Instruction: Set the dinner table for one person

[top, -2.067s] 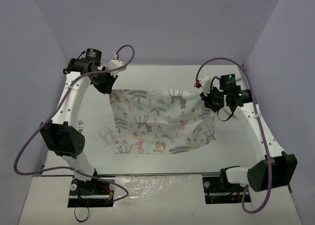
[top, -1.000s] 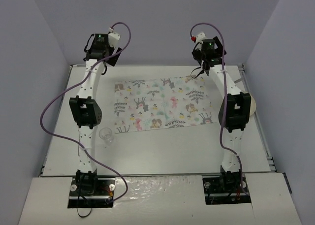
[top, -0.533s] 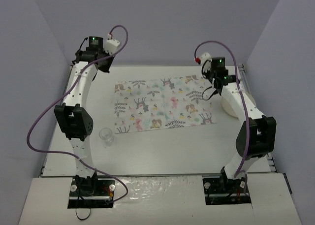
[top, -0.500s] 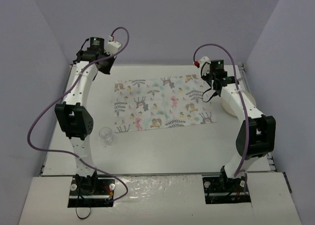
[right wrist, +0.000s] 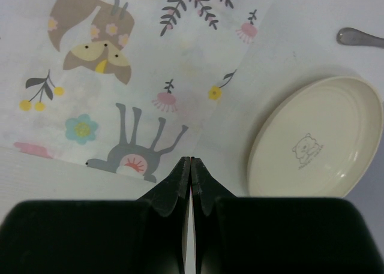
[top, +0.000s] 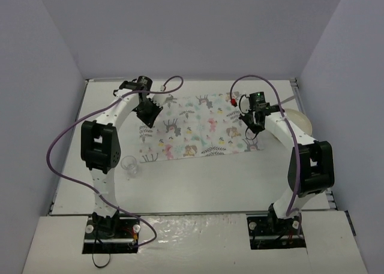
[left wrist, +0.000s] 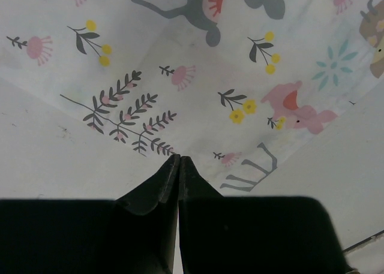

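The dinner table (top: 198,184) is a big off-white top with metal edge rails. A white cloth printed with animals and leaves (top: 198,127) lies flat on it. My left gripper (top: 147,111) is shut and empty, with its tips (left wrist: 179,157) over the cloth's left edge. My right gripper (top: 253,130) is shut and empty. Its tips (right wrist: 191,159) are at the cloth's right edge (right wrist: 120,76), between the cloth and a cream oval plate (right wrist: 315,145). The plate also shows in the top view (top: 297,121).
A small clear glass (top: 129,165) stands left of the cloth, near the left arm's elbow. A metal utensil handle (right wrist: 360,39) lies beyond the plate. Purple walls close in the far, left and right sides.
Both grippers have come back from the table's far edge and dropped low over the cloth's ends. The cloth has stayed flat in place.
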Controlling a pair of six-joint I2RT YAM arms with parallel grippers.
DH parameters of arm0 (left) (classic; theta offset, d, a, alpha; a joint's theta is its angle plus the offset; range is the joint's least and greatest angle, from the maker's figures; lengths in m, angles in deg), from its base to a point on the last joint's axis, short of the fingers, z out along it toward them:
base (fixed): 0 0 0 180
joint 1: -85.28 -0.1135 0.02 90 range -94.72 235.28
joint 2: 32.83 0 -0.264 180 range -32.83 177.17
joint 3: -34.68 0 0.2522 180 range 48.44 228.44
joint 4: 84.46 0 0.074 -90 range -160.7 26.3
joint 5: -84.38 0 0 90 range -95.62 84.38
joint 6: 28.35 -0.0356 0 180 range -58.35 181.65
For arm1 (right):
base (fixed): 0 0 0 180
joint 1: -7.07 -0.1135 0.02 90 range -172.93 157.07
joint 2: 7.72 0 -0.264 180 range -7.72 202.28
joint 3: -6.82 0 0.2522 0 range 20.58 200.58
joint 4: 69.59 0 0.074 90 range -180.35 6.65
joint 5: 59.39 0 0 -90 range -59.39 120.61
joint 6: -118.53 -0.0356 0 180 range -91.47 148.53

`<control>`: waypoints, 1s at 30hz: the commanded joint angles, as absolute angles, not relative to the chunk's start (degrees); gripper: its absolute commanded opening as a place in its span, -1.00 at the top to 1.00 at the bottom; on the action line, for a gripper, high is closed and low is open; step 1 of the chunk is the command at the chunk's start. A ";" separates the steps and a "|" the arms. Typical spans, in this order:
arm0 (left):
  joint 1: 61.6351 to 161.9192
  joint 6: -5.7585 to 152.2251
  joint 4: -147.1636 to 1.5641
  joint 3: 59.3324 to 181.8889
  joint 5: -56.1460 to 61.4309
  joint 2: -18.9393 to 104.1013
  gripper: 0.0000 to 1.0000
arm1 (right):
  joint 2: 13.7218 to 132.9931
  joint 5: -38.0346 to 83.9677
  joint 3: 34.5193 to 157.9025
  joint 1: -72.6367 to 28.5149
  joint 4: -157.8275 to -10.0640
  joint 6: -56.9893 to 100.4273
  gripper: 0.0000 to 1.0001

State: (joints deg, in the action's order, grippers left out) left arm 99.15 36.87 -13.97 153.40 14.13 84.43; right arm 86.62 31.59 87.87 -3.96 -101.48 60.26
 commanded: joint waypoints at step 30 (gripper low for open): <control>90.38 33.35 -9.79 157.63 4.66 99.76 1.00 | 78.73 26.79 79.51 -12.44 -103.41 52.95 1.00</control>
State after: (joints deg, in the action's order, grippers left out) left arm 91.57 35.97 -8.45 161.08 7.64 100.31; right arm 78.57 27.99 79.10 -11.89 -103.95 54.04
